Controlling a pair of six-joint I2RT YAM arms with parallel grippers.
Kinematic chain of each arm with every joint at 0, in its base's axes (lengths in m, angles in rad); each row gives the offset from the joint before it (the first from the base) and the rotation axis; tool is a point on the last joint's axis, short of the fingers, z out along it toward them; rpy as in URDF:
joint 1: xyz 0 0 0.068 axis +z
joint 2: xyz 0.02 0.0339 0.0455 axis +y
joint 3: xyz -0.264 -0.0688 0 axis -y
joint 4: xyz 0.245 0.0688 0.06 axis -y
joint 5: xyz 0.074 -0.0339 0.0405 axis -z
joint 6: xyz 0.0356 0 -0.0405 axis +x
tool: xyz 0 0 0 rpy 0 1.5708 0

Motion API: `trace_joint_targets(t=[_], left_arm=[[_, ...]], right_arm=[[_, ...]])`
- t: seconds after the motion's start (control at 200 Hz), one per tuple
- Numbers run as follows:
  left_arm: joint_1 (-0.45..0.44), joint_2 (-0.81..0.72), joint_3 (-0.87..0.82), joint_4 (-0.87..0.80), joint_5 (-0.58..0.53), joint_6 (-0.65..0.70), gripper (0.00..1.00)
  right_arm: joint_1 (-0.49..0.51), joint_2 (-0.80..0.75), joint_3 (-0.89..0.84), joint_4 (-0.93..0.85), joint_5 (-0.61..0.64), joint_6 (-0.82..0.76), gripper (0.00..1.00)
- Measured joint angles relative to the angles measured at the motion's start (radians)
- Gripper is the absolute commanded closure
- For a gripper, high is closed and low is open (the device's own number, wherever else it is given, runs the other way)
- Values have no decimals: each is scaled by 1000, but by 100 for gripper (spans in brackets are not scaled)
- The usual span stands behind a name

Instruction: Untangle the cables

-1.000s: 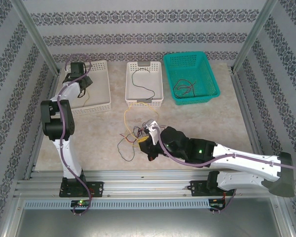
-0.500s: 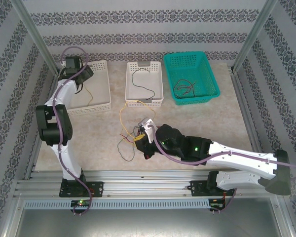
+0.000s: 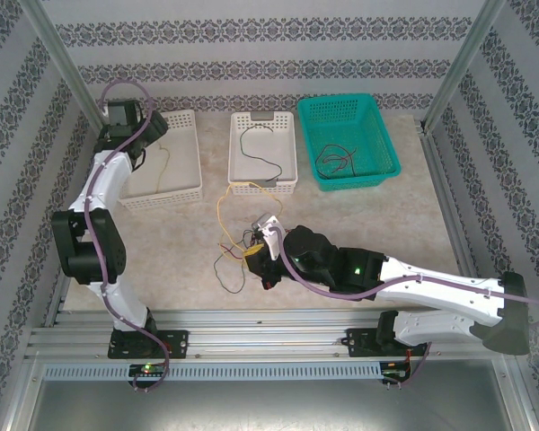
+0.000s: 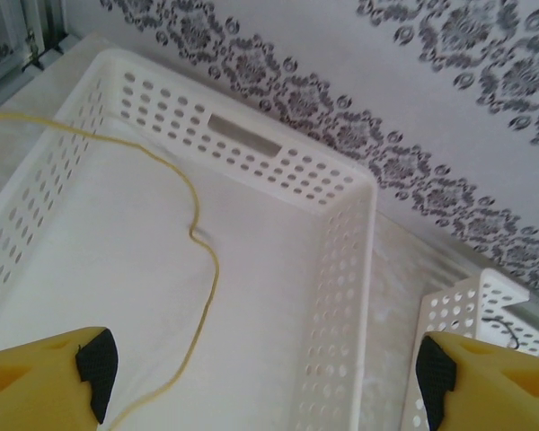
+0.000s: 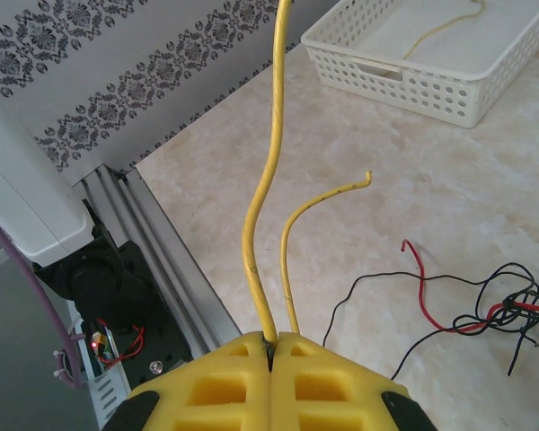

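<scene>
Left hand (image 4: 265, 373): jaws wide apart and holding nothing, hanging over the left white basket (image 4: 359, 233). One yellow cable (image 4: 202, 242) lies on its floor, and one end seems to cross the rim on the far left.

Right hand (image 5: 271, 348): pads pressed together on a second yellow cable (image 5: 268, 162), high over the worktop (image 3: 413, 224). Two strands leave the pads, one long and one with a short free tip. The tangle (image 5: 512, 305) of red and black cables sits below it. I cannot tell whether the held cable is threaded through that knot.

Risks as I judge them:
- If it is threaded, lifting would drag the whole tangle and tighten it.
- The wire is thin and could slip from the pads under tension.
- The left finger (image 4: 94, 368) is well above the basket cable. Lowering the arm again could hook it and pull it over the wall.
- The free tip may catch in the basket perforations.
</scene>
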Motion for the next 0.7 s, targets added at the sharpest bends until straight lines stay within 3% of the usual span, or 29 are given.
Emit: trace_joint_targets(t=[0.205, 0.395, 0.704], left_arm=[[0, -131, -112, 0, 15, -50, 12], [0, -411, -221, 4, 29, -101, 9], [2, -939, -415, -75, -91, -98, 0]], right_arm=[[-13, 8, 12, -6, -16, 0, 100], [-132, 128, 157, -27, -132, -5, 100], [-254, 589, 718, -144, -418, -23, 100]])
